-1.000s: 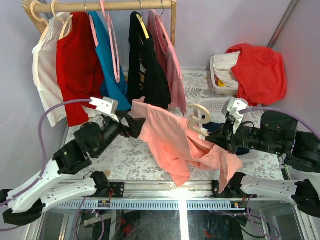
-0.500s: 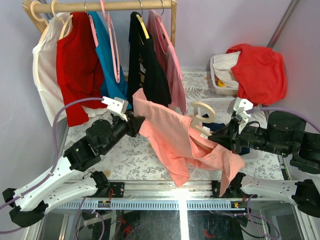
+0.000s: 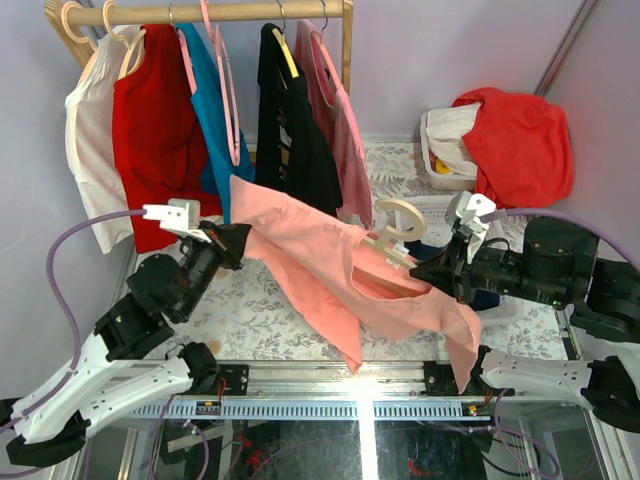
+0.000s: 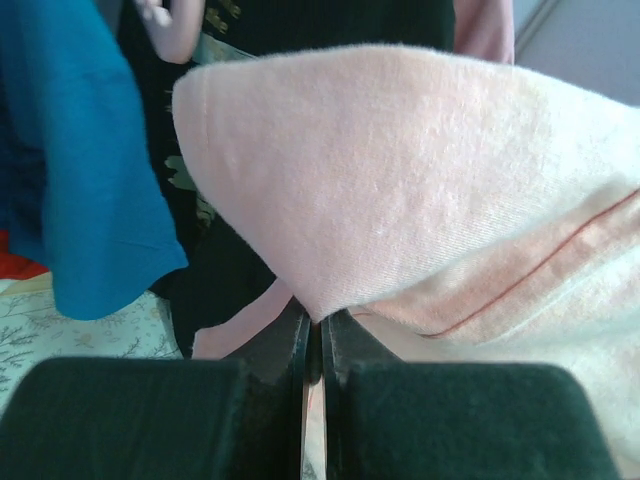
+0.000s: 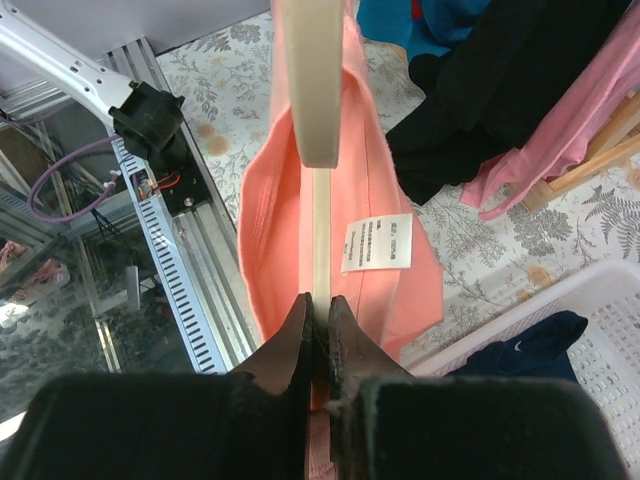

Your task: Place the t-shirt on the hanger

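The salmon t-shirt [image 3: 320, 250] hangs stretched in the air between both arms, above the flowered table. My left gripper [image 3: 235, 240] is shut on the shirt's upper left edge; in the left wrist view a fold of the t-shirt [image 4: 400, 180] is pinched in my left gripper [image 4: 315, 320]. The cream hanger [image 3: 400, 215] pokes its hook out of the cloth at the right, its arms inside the shirt. My right gripper [image 3: 425, 270] is shut on the hanger. In the right wrist view my right gripper [image 5: 318, 300] clamps the thin lower bar of the hanger [image 5: 312, 90], with the t-shirt [image 5: 275, 200] and its white label around it.
A wooden clothes rail [image 3: 200, 12] at the back carries a red shirt [image 3: 150, 130], blue top [image 3: 215, 110], black shirt [image 3: 290, 120] and pink striped top [image 3: 340, 130]. A white basket [image 3: 440, 210] sits behind the right arm. A bin draped with a red shirt [image 3: 520, 140] stands back right.
My left gripper has closed on the t-shirt's edge and drawn it left and back, spreading the cloth out. The right gripper still holds the hanger, with small shifts in place.
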`<state>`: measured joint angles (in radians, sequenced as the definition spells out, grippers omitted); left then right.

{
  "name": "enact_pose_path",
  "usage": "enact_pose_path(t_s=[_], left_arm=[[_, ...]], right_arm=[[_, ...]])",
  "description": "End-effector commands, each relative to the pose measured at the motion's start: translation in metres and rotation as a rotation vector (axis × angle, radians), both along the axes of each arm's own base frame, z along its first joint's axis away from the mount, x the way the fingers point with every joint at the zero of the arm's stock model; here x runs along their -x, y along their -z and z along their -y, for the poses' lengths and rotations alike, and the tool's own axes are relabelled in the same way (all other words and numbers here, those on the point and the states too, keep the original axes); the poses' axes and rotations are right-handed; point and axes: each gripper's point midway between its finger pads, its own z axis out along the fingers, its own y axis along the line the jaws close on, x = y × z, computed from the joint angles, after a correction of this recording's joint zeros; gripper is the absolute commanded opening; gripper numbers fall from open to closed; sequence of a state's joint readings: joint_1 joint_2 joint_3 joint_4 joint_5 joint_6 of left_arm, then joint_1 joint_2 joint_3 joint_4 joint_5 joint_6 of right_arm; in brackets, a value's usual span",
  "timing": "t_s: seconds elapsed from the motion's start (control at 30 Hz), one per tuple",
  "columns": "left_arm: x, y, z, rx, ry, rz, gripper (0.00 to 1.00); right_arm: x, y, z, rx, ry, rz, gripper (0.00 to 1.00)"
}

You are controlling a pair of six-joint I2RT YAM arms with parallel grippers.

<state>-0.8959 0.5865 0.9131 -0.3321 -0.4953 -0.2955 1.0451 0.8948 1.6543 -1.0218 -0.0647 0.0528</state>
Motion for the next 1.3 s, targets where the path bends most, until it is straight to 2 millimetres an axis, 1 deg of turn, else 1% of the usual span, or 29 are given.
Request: enact_pose_path(t_s=[0.0,0.1,0.2,0.53,0.6,0.73,0.77,0.83,0.9,0.93,1.0,1.1,1.2,1.27], left_arm=[[0.001,-0.032,-0.040,0.133,-0.163,0.046,0.00],[0.005,-0.034,-0.058,0.176,-0.221,0.050,0.00],[0.008,-0.034,-0.070,0.199,-0.261,0.044,0.00],[0.006,-0.014,-0.090,0.203,-0.381,-0.012,0.00],[0.006,-0.011,-0.094,0.204,-0.403,-0.018,0.00],[0.005,-0.008,-0.097,0.203,-0.420,-0.019,0.02],[0.005,-0.009,-0.096,0.196,-0.420,-0.022,0.05],[0.004,-0.011,-0.090,0.178,-0.400,-0.028,0.18],[0.002,-0.016,-0.081,0.161,-0.364,-0.038,0.34],[0.002,-0.018,-0.078,0.155,-0.349,-0.043,0.37],[0.002,-0.022,-0.070,0.145,-0.311,-0.049,0.41],[0.001,-0.026,-0.055,0.127,-0.253,-0.060,0.42],[-0.001,-0.027,-0.042,0.107,-0.202,-0.067,0.43],[-0.001,-0.032,-0.030,0.095,-0.150,-0.063,0.43]], right_arm=[[-0.008,-0.006,-0.006,-0.014,0.014,0.024,0.00],[-0.008,-0.010,-0.006,-0.027,0.018,0.030,0.00],[-0.008,-0.018,-0.006,-0.041,0.020,0.036,0.00],[-0.018,-0.032,-0.012,-0.078,0.057,0.056,0.00],[-0.020,-0.038,-0.012,-0.094,0.067,0.066,0.00],[-0.025,-0.056,-0.013,-0.133,0.085,0.093,0.00],[-0.026,-0.060,-0.015,-0.135,0.085,0.097,0.00],[-0.028,-0.065,-0.020,-0.136,0.077,0.103,0.00],[-0.031,-0.064,-0.027,-0.123,0.068,0.100,0.00],[-0.033,-0.061,-0.030,-0.112,0.067,0.098,0.00],[-0.037,-0.056,-0.036,-0.091,0.070,0.094,0.00],[-0.045,-0.045,-0.041,-0.052,0.086,0.089,0.00],[-0.046,-0.035,-0.044,-0.021,0.078,0.079,0.00],[-0.045,-0.027,-0.047,0.006,0.061,0.066,0.00]])
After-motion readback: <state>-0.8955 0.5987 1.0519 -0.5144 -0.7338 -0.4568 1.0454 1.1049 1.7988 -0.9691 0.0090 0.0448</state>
